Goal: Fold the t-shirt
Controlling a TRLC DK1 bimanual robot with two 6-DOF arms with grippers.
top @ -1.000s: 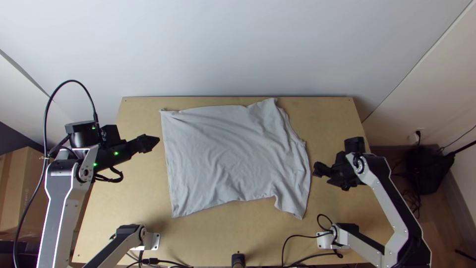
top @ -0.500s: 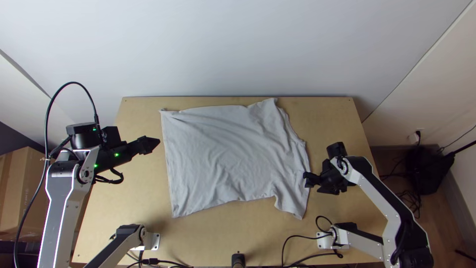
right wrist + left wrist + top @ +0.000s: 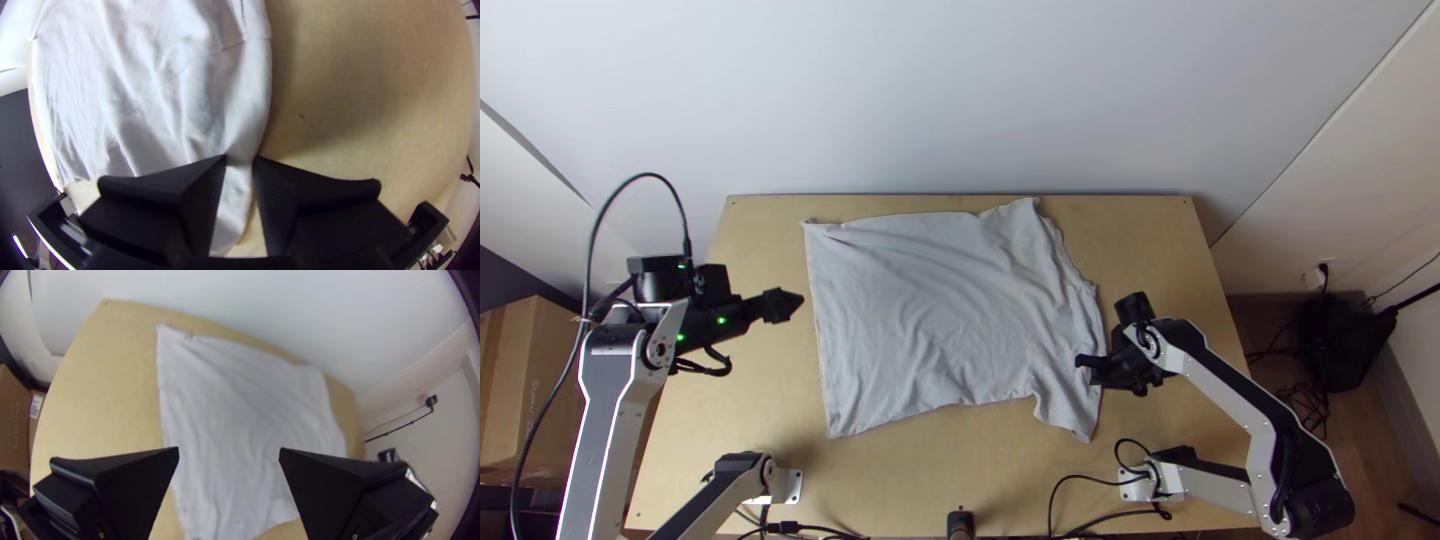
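Left tool [image 3: 799,303] spread near the laid-out shirt [image 3: 940,300]; right tool [image 3: 1083,363] narrowly parted at its sleeve edge.

Flat light-coloured wooden table [image 3: 755,390], pale grey cloth t-shirt [image 3: 930,320] spread over it with wrinkles, thin black cables [image 3: 1086,475] nearer the arms' bases than the t-shirt.

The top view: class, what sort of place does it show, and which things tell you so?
Probably a small robot test bench in an ordinary room: two robot arms stand at a wooden table bearing a spread t-shirt, with a cardboard box nearby.
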